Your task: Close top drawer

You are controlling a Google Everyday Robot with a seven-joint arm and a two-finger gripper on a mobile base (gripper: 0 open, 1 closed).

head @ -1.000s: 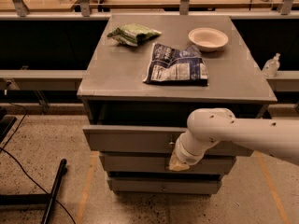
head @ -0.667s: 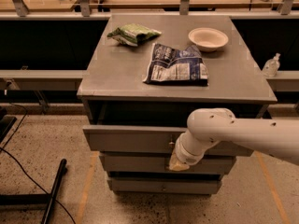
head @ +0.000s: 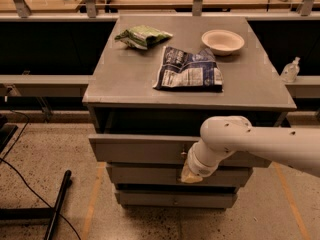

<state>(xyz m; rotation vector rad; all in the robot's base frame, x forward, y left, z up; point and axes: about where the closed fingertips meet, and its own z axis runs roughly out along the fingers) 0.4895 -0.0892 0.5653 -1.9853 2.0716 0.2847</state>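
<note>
The top drawer (head: 135, 149) is a wide dull-grey panel, highest of three, pulled out a little from the grey cabinet, with a dark gap above it. My white arm reaches in from the right. The gripper (head: 189, 170) sits at the middle drawer front near its centre, below the top drawer's knob, which stays in view. The fingertips show below the wrist.
On the cabinet top (head: 125, 79) lie a green bag (head: 142, 36), a dark blue chip bag (head: 189, 70) and a pale bowl (head: 223, 41). Two shorter drawer fronts (head: 145, 175) sit below. A black bar (head: 57, 204) and cables lie on the floor at left. A clear bottle (head: 290, 70) stands right.
</note>
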